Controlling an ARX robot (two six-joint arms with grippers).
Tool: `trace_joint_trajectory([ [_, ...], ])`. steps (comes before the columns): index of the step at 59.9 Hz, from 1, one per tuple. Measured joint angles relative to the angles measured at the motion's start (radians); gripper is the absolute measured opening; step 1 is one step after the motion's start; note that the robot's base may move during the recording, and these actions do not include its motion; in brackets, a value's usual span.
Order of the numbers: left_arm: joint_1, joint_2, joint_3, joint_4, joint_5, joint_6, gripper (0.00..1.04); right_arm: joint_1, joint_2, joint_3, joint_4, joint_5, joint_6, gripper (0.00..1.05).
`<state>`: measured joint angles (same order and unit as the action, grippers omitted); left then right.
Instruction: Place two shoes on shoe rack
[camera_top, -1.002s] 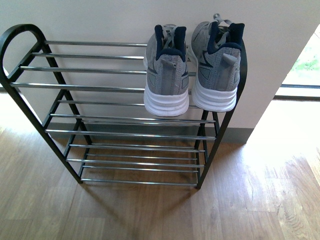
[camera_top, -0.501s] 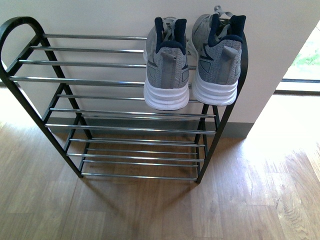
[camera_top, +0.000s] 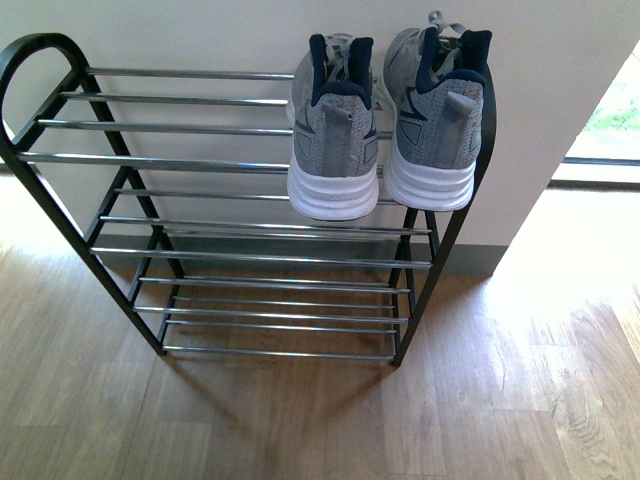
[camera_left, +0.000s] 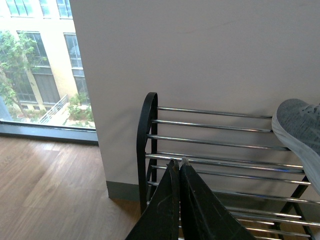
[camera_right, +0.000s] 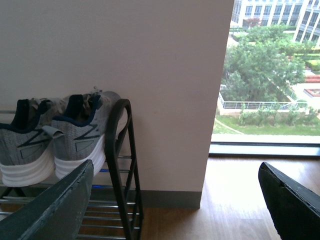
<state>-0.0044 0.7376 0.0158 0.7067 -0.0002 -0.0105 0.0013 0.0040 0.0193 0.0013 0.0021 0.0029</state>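
Seeing no shift since half a second ago; resting grey sneakers (camera_top: 335, 140) heels outward on shoe rack (camera_top: 150, 158) top shelf, right end; pressing left gripper (camera_left: 178, 167) together, spreading right gripper (camera_right: 175, 170) wide.

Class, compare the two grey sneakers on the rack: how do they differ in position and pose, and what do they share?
The left sneaker sits nearer the shelf's middle; the right sneaker sits beside the shoe rack's right end frame. The left sneaker's heel juts further forward than the right sneaker's. Both are grey with white soles and navy collars, heels toward the camera, on the top shelf.
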Motion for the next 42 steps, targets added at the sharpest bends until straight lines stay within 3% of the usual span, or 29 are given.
trace_joint_trajectory([
  [42, 0.000, -0.470, -0.002, -0.438, 0.000, 0.000, 0.01, 0.000, 0.000, 0.000, 0.000, 0.000, 0.000, 0.96],
])
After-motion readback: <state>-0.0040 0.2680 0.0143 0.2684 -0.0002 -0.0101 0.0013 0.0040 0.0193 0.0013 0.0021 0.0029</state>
